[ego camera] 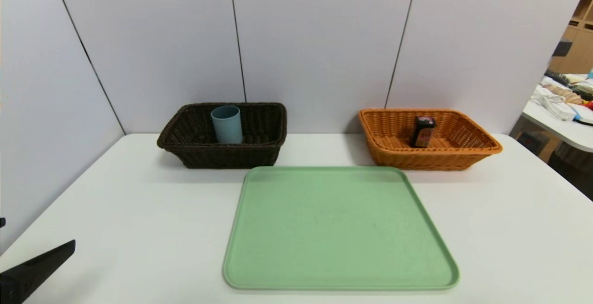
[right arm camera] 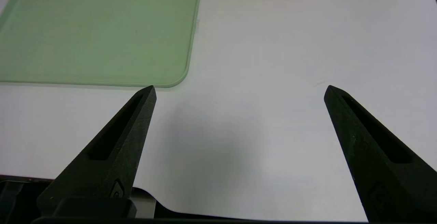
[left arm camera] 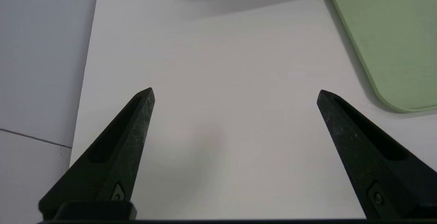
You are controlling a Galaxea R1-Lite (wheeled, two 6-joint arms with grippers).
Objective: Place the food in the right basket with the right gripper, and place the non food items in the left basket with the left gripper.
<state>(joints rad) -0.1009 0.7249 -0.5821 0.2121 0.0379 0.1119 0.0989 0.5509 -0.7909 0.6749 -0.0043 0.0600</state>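
Already the cup point(ego camera: 226, 124) stands upright in the dark basket point(ego camera: 185, 142) at 11 o'clock and the carton point(ego camera: 422, 131), probably light, stiff and best pinched across its flat sides, in the orange basket point(ego camera: 482, 148) at 1 o'clock, both hands point(left arm camera: 235, 94) point(right arm camera: 239, 91) gaping empty over the surface point(ego camera: 139, 211).

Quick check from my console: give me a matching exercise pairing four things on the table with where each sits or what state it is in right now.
Things:
1. blue cup
2. drink carton
3. green tray
4. left gripper

Places or states:
A. standing in the orange basket
B. open over bare table, near the table's left front edge
C. standing in the dark brown basket
D. holding nothing, lying in front of both baskets

Pairs: 1-C, 2-A, 3-D, 4-B
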